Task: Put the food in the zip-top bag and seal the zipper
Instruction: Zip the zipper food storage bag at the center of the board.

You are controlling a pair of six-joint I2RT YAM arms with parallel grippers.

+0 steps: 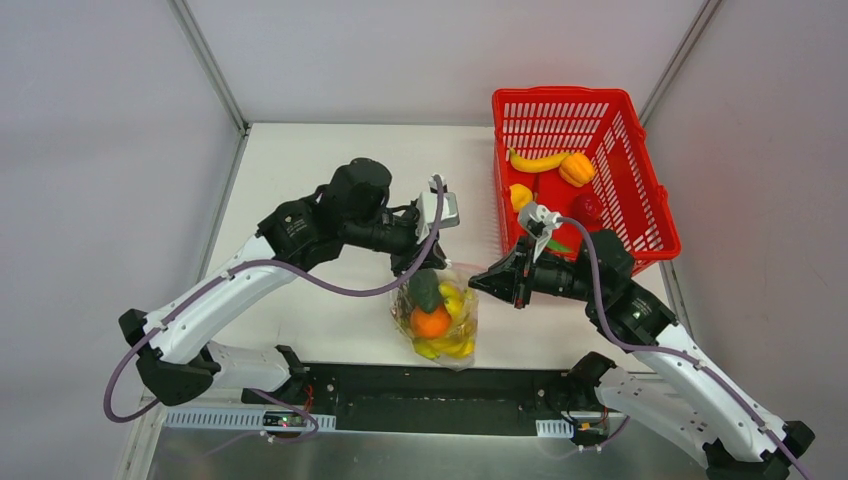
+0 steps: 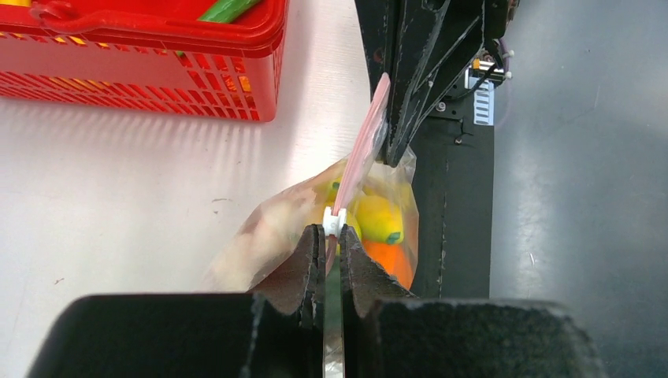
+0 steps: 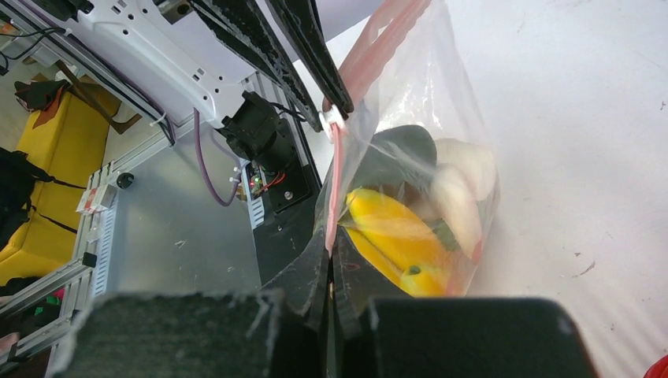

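The clear zip-top bag [image 1: 466,303] hangs stretched between both grippers near the table's front edge. Inside it are food pieces: an orange [image 1: 432,322], yellow bananas [image 3: 386,228] and a dark green piece [image 3: 398,157]. My left gripper [image 2: 333,236] is shut on the pink zipper's white slider [image 2: 334,223]. My right gripper [image 3: 329,248] is shut on the other end of the zipper [image 3: 337,181]. From above, the left gripper [image 1: 415,268] is at the bag's top left and the right gripper [image 1: 477,283] at its top right.
A red lattice basket [image 1: 620,110] stands at the back right, holding a banana [image 1: 538,162], an orange pepper [image 1: 577,168], a red piece [image 1: 587,208] and a yellow piece [image 1: 520,195]. The black mounting plate [image 1: 430,385] runs along the near edge, just below the bag.
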